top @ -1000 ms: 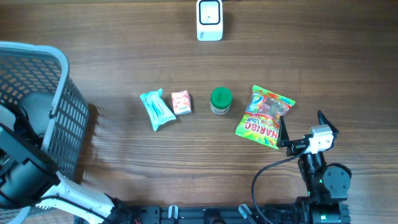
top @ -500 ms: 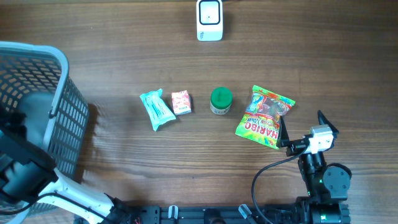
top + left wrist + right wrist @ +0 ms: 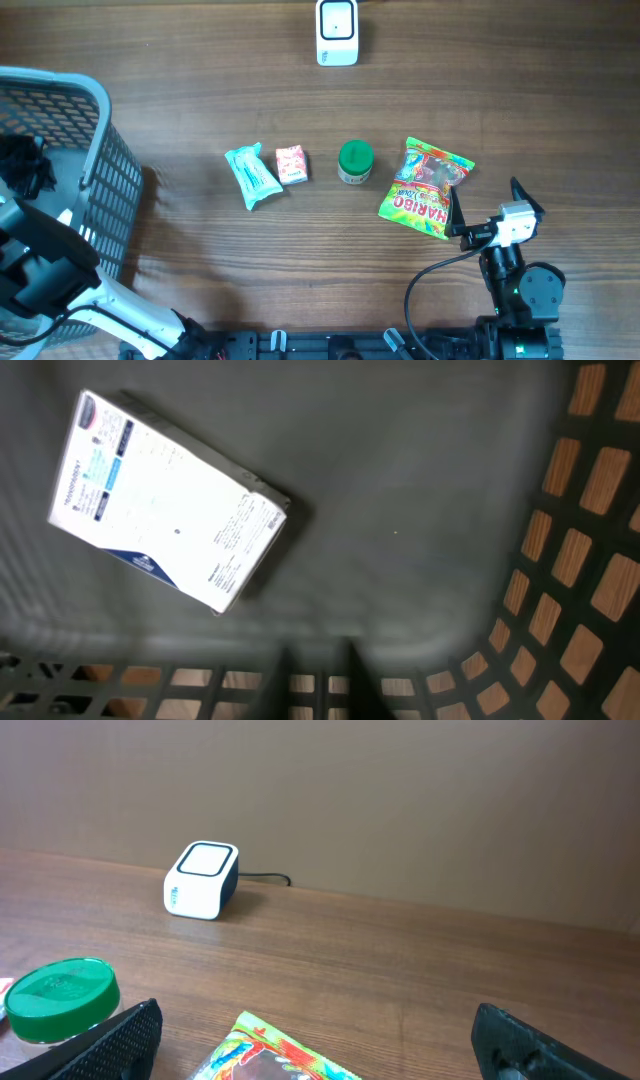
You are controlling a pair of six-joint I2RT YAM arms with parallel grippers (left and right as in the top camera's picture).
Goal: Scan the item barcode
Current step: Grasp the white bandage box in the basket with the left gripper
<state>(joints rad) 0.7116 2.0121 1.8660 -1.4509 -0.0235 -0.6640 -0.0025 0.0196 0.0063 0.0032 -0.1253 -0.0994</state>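
The white barcode scanner [image 3: 337, 32] stands at the table's far edge, also visible as the scanner [image 3: 201, 880] in the right wrist view. A white printed box [image 3: 168, 500] lies flat on the basket floor. My left gripper [image 3: 316, 680] is inside the basket [image 3: 95, 190], away from the box, its blurred fingers only narrowly apart with nothing between them. On the overhead view the left gripper [image 3: 25, 165] is a dark shape in the basket. My right gripper [image 3: 488, 200] is wide open and empty just right of a Haribo bag [image 3: 425, 188].
A row of items lies mid-table: a teal packet [image 3: 252, 176], a small pink box [image 3: 291, 164] and a green-lidded jar [image 3: 355, 161]. The grey mesh basket fills the left edge. The scanner's cable runs off behind it.
My left arm has shifted inside the basket, its gripper now showing near the basket's upper left. Its fingers have parted slightly. The right arm and table items have not moved.
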